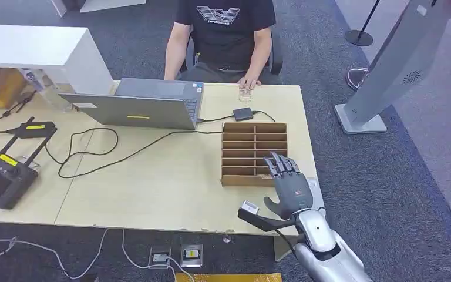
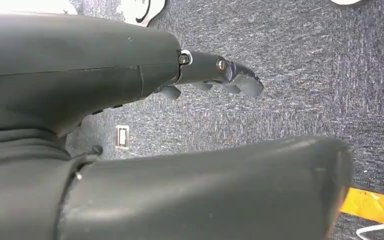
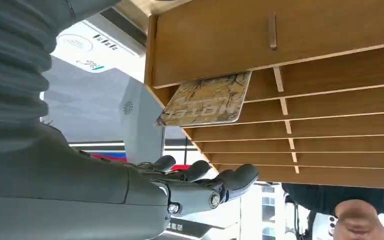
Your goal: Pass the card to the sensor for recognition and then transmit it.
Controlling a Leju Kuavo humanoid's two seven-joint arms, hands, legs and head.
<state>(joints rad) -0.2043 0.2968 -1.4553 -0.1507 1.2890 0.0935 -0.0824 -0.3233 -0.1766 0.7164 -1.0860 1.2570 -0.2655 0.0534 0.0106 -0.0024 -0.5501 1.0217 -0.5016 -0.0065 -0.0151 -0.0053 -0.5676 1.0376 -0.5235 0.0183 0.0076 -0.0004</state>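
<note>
The right hand [image 1: 288, 182], fingers spread and holding nothing, hovers over the wooden slotted rack's [image 1: 235, 154] near corner; it should pinch the protruding hotel card [image 3: 207, 100] squarely by its edge.

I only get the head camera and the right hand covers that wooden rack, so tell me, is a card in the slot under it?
Observer: Yes, the right wrist view shows a patterned card printed HOTEL sticking out of a wooden organizer slot.
Operator: Is the right hand holding it?
Observer: No, the right hand is clear of the card, fingers empty.
Operator: And the left hand?
Observer: The left hand hangs over carpet, holding nothing.
</note>
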